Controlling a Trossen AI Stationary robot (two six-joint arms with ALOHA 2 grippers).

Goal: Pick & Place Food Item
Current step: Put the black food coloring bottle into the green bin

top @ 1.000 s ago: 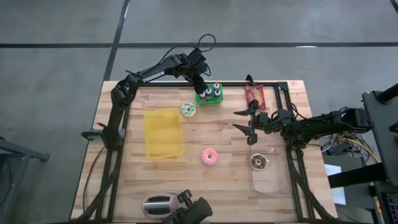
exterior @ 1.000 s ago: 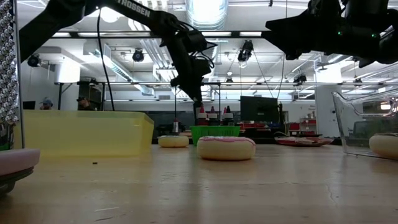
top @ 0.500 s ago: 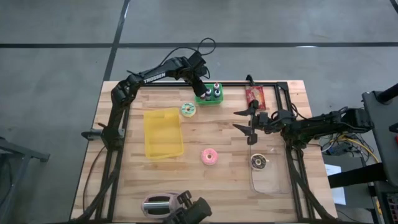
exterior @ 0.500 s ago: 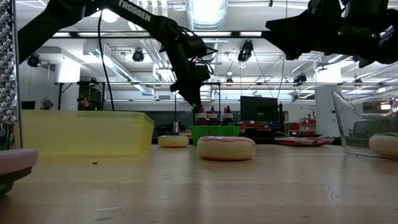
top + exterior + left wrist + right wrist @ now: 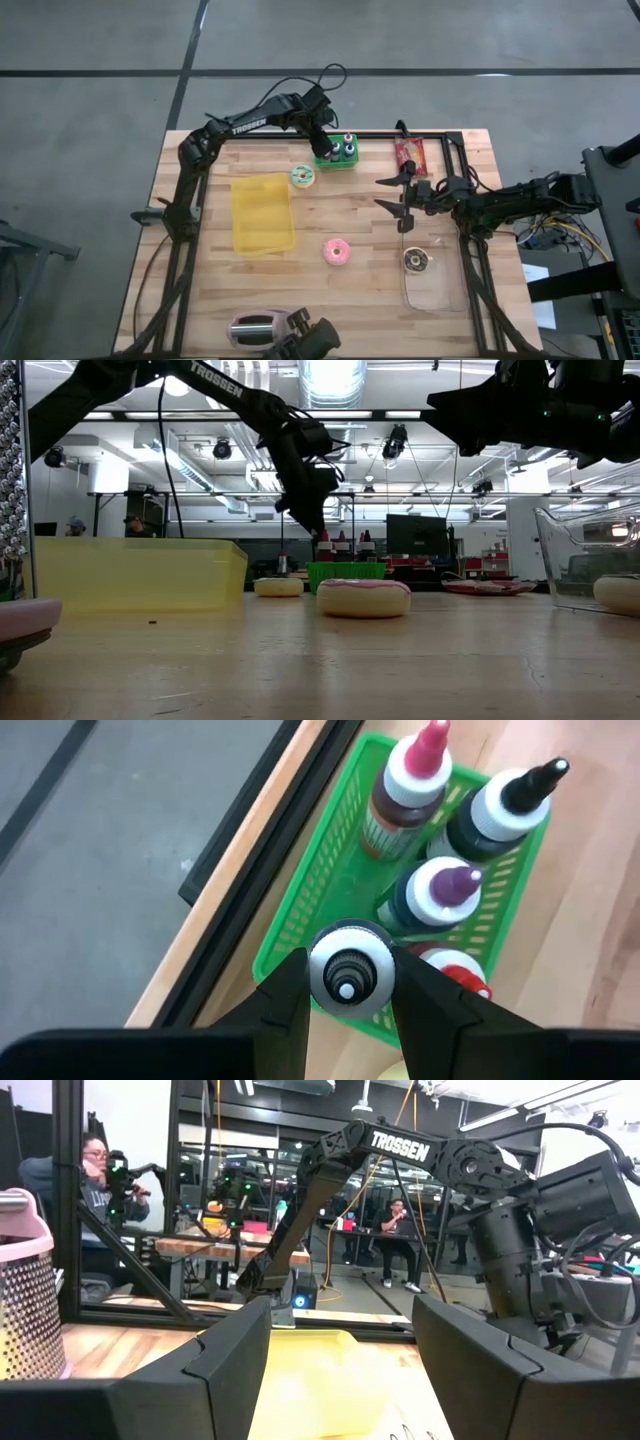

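High view: the left gripper (image 5: 322,143) hangs over the green basket (image 5: 337,155) at the table's (image 5: 200,300) far edge.

Left wrist view: its fingers (image 5: 432,998) pinch a white-capped bottle (image 5: 348,970) above 4 others.

Right wrist view: the right gripper (image 5: 340,1342) waits, fingers spread.

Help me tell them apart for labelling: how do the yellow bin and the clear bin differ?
The yellow bin is tinted and opaque-looking; the clear bin is see-through. The yellow bin sits on the table's left half and looks empty; the clear bin sits on the right half and holds a doughnut. Both are open-topped rectangular containers standing upright on the table.
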